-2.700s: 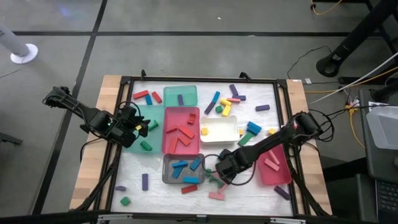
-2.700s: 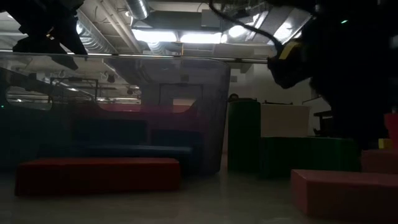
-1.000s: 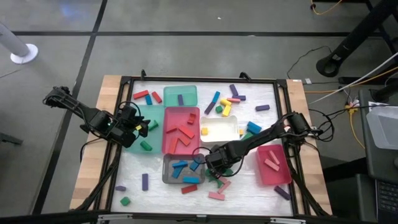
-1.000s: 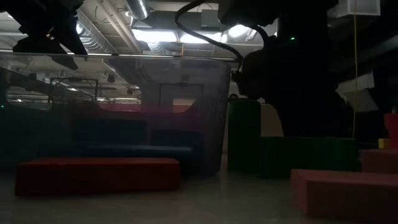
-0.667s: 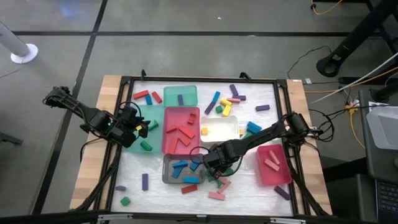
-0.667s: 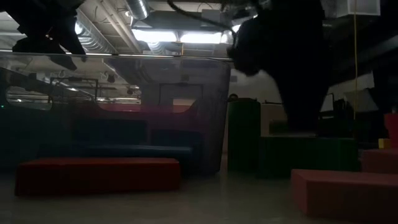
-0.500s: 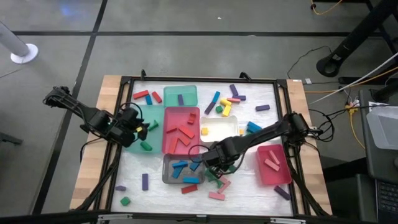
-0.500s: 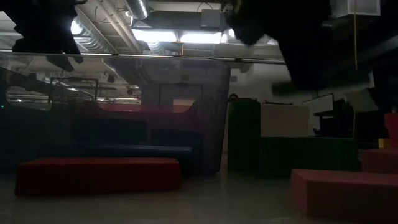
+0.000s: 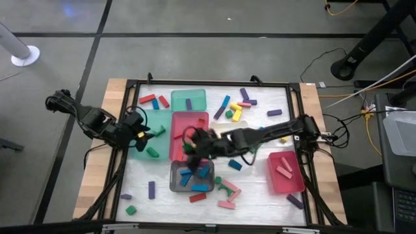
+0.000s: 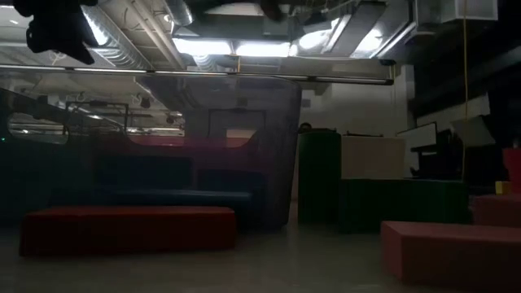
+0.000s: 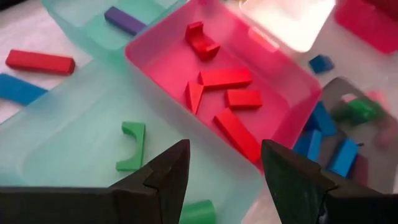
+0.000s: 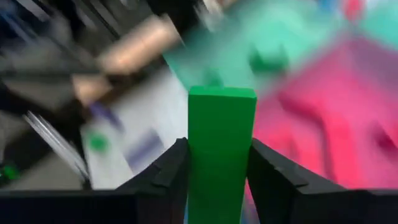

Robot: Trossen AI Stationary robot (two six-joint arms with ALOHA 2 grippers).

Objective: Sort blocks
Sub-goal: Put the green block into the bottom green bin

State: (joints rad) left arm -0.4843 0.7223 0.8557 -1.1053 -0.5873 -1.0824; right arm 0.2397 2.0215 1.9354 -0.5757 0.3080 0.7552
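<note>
Your right gripper (image 12: 217,155) clenched on green block (image 12: 221,137), bar standing between both fingers. In high view, right gripper (image 9: 193,144) sits over red tray (image 9: 177,127), near its edge toward grey tray (image 9: 174,174). Your left gripper (image 11: 224,165) jaws half open, nothing between them; it hovers over pale green tray (image 11: 68,143) holding green arch (image 11: 132,145). Red blocks (image 11: 225,78) lie in red tray. Blue blocks (image 9: 195,177) lie in grey tray. More blocks scattered across white table (image 9: 136,182).
</note>
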